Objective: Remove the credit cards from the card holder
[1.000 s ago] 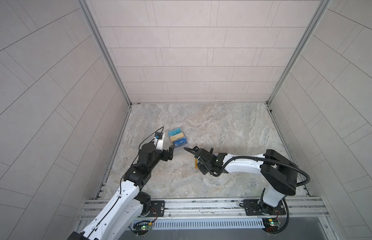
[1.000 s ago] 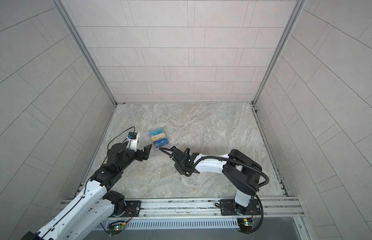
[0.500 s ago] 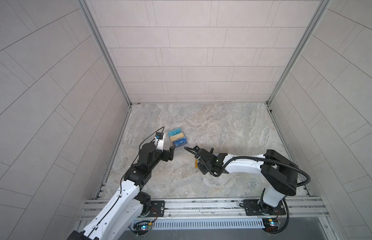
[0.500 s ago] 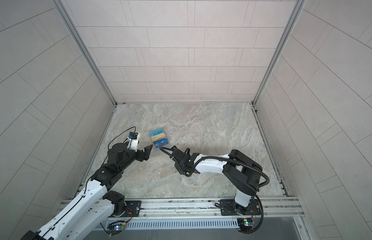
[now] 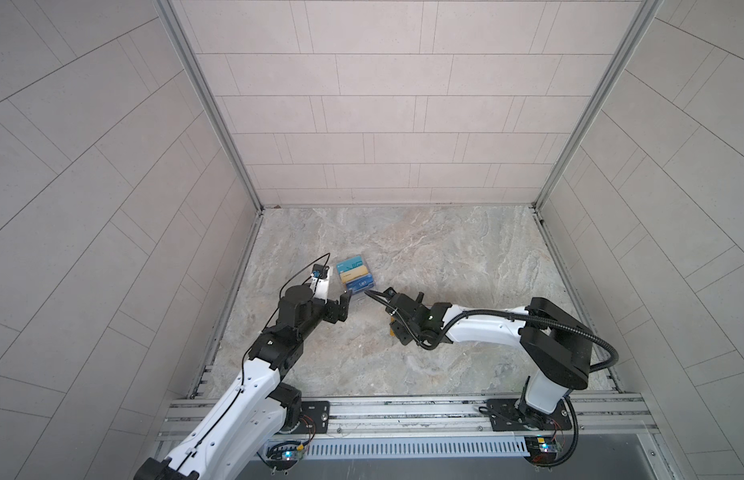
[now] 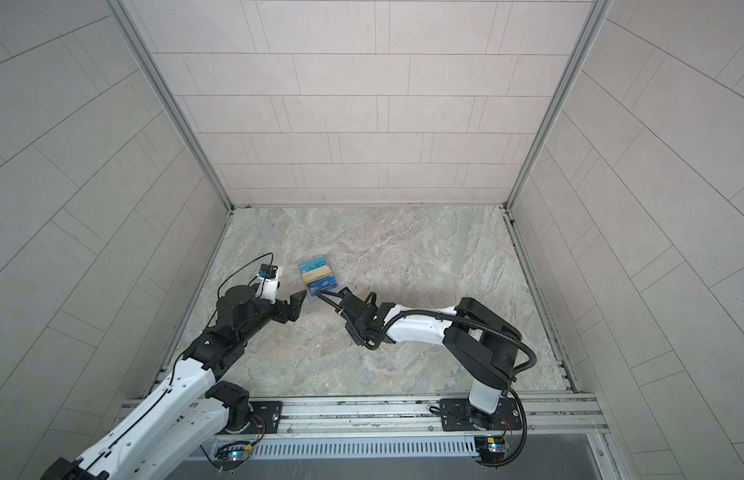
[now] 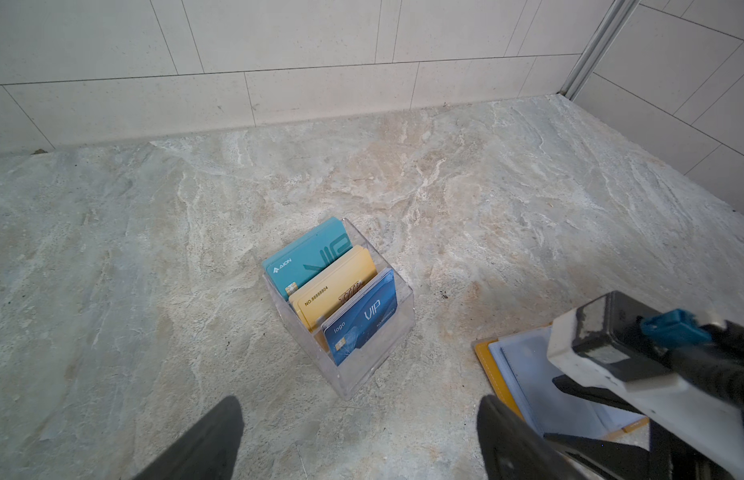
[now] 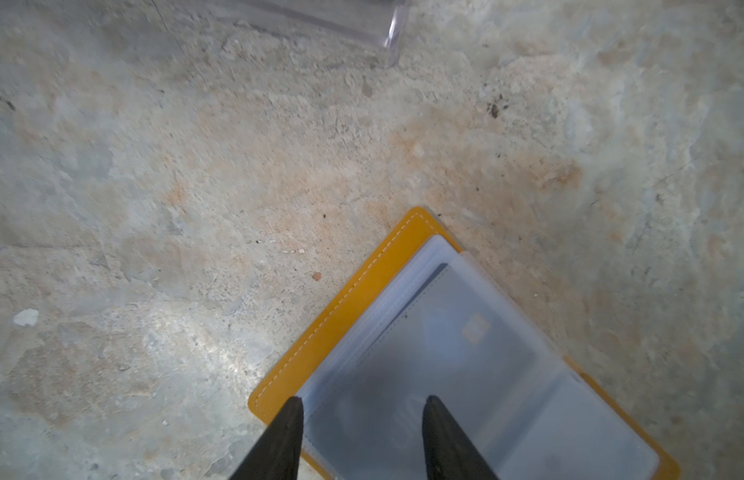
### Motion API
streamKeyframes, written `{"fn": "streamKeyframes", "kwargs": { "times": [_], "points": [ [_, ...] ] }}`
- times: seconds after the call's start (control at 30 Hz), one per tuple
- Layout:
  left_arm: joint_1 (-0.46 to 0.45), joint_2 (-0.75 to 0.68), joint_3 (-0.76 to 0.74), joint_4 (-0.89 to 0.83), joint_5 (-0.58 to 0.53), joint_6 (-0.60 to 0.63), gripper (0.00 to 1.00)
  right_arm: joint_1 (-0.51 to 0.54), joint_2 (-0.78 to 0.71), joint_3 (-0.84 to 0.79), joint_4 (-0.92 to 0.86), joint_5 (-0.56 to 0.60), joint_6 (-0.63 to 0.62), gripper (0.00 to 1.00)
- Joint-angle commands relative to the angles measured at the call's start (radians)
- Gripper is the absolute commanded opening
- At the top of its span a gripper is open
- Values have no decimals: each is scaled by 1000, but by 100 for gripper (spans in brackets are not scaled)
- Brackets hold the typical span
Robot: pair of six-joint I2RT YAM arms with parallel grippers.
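Observation:
The card holder [image 8: 353,299] lies open on the stone floor, a mustard-yellow booklet with bluish clear sleeves [image 8: 403,291]. Through the top sleeve shows one of the credit cards [image 8: 474,332], greyish with a chip. My right gripper [image 8: 362,401] hangs over that sleeve with its jaws apart and nothing between them. In a top view a yellow corner of the card holder [image 5: 391,332] peeks out under the right gripper [image 5: 397,328]. The left gripper [image 7: 362,440] stands wide open just short of a clear acrylic stand [image 7: 374,365], holding nothing. The card holder [image 7: 484,357] lies beside it.
The acrylic stand [image 5: 355,274] holds a teal card [image 7: 307,262], a gold card [image 7: 337,286] and a blue card [image 7: 362,320] upright in tiers. In a top view the stand [image 6: 318,274] sits between the two grippers. Tiled walls close in the floor on three sides.

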Motion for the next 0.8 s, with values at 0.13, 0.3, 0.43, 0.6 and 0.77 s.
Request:
{"fn": "streamKeyframes", "kwargs": {
  "times": [0.13,0.3,0.43,0.6,0.77],
  "points": [
    [5,8,8,15,13,-2,92,3,20,-10,-20,26,24,49],
    [5,16,11,16,19,-1,92,3,29,-16,-22,26,27,48],
    [5,20,15,14,25,0,92,4,28,-34,-19,22,34,44],
    [6,28,18,11,37,-4,92,2,18,-62,-13,22,44,33],
    [5,35,20,10,56,-3,91,-6,-7,-89,-10,19,50,21]
  ]
}}
